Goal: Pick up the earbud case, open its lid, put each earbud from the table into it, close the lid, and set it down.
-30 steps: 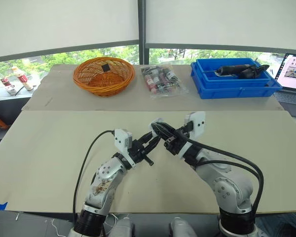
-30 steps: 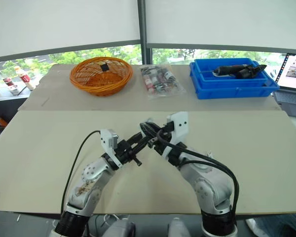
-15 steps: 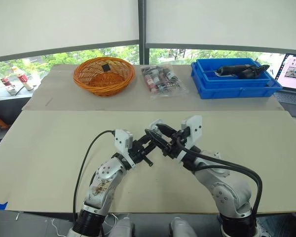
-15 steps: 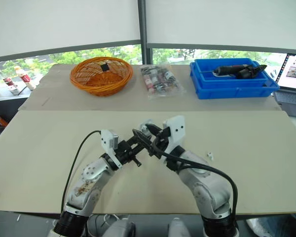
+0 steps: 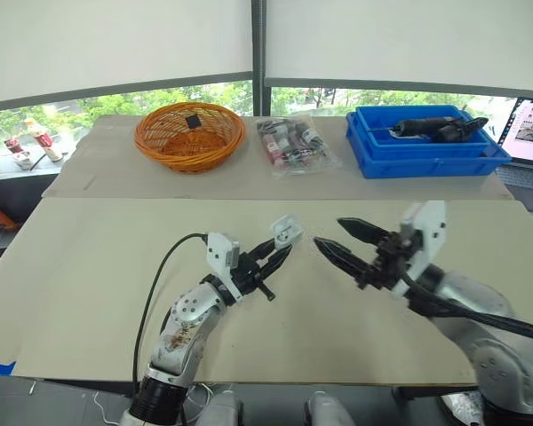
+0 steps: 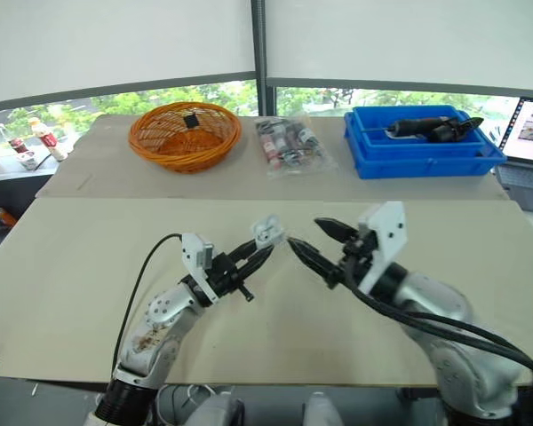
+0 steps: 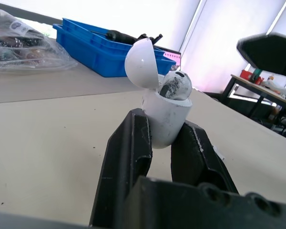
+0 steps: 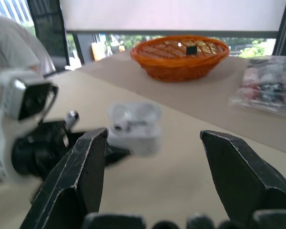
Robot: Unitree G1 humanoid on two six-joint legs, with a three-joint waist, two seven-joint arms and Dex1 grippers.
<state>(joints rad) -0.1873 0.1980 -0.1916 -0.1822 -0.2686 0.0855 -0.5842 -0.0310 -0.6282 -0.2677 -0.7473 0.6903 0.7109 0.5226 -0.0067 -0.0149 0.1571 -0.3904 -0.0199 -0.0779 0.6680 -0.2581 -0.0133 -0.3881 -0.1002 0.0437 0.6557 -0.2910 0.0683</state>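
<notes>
While its lid (image 7: pixel 140 64) is hinged open, the earbud case (image 5: pixel 286 232) is clamped between the fingers of the left gripper (image 5: pixel 278 255), one earbud (image 7: pixel 175 85) seated inside. The right gripper (image 5: pixel 328 231) is spread wide, nothing held, its tips just beside the case.

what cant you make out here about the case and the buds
- Left wrist view: one earbud sits in the earbud case; its open lid and that bud hide the other slot.
- Right wrist view: the case is blurred, its inside unreadable.
- Head views: the right arm covers part of the table; any bud there is hidden.
</notes>
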